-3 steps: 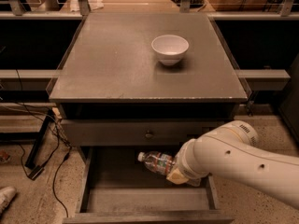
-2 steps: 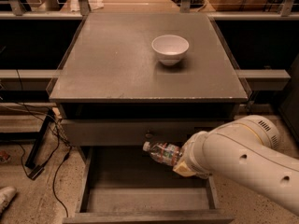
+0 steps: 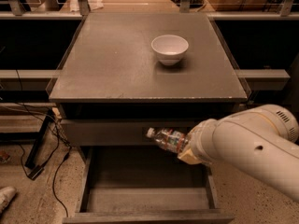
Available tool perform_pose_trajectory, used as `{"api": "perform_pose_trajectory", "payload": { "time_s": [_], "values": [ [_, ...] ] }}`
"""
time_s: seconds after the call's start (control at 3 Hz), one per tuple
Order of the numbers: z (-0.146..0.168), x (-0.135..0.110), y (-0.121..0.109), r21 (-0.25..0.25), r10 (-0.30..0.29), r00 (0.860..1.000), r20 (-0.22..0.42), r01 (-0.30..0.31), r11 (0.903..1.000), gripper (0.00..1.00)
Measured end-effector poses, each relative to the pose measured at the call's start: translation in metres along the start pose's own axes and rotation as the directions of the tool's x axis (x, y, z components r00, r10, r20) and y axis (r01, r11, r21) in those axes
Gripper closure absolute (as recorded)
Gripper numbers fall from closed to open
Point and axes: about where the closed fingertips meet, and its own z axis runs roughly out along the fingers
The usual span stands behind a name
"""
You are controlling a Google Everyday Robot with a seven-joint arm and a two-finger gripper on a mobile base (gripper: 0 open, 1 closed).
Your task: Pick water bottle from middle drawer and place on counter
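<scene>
The water bottle (image 3: 164, 138), clear with a white cap and a reddish label band, hangs tilted in the air with its cap up to the left. It is in front of the closed upper drawer front and above the open middle drawer (image 3: 135, 178), whose flat grey bottom shows nothing else in it. My gripper (image 3: 186, 149) is shut on the bottle's lower end and is mostly hidden by my white arm (image 3: 247, 148), which comes in from the right. The counter (image 3: 112, 64) lies just above and behind.
A white bowl (image 3: 169, 48) stands on the counter, right of its middle. The closed upper drawer front (image 3: 103, 132) sits under the counter edge. Black cables (image 3: 46, 148) and a white shoe (image 3: 5, 197) lie on the floor at left. Metal rails flank the cabinet.
My arm has lifted the water bottle up out of the middle drawer, and it now hangs level with the upper drawer front. The bowl has not moved.
</scene>
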Motion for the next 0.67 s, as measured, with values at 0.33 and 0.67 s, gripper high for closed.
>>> {"api": "perform_pose_trajectory", "payload": {
  "time_s": [0.33,0.67],
  "values": [
    [-0.034,-0.012,-0.032,0.100,-0.012,1.000,0.020,0.009,0.9949,1.00],
    [-0.068,-0.028,-0.057,0.200,-0.028,0.998,0.055,0.016,0.9797,1.00]
  ]
}}
